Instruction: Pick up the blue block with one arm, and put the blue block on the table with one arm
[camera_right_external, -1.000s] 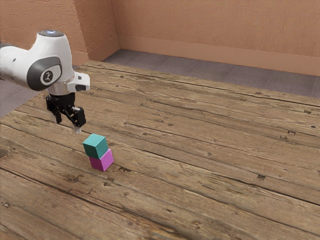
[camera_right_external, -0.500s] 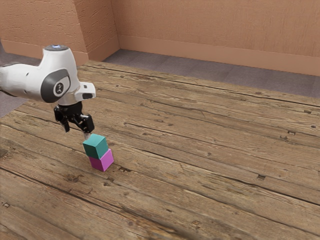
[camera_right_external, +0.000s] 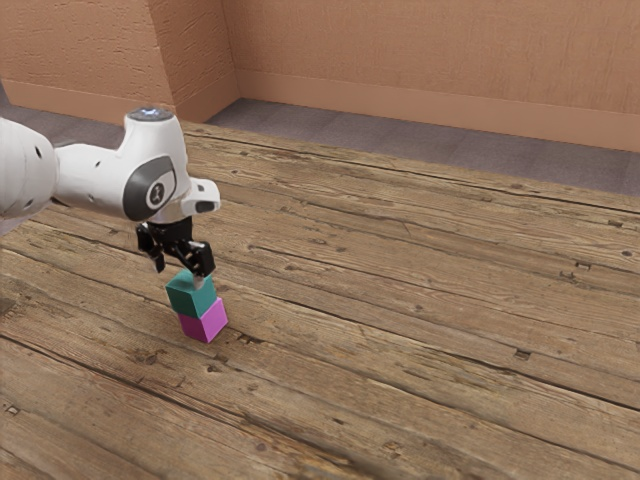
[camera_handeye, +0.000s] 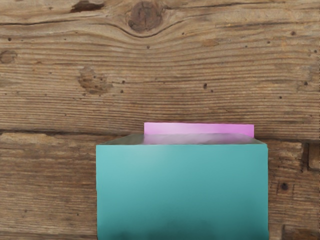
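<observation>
Exterior view: my fingers (camera_right_external: 204, 261) stand parted at the blue block (camera_right_external: 190, 297), which sits on the pink block (camera_right_external: 205, 322); grasping, lifting and setting it on the worktop (camera_right_external: 420, 300) all remain.

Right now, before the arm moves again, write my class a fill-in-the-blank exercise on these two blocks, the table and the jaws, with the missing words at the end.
1. The blue block is the ____ (upper or lower) of the two blocks.
2. Beneath it, the pink block rests on the ____.
3. In the exterior view, both blocks are nearer to the ____ (left or right) edge of the picture.
4. The jaws are not shut but ____.

Missing words: upper; table; left; open.
</observation>
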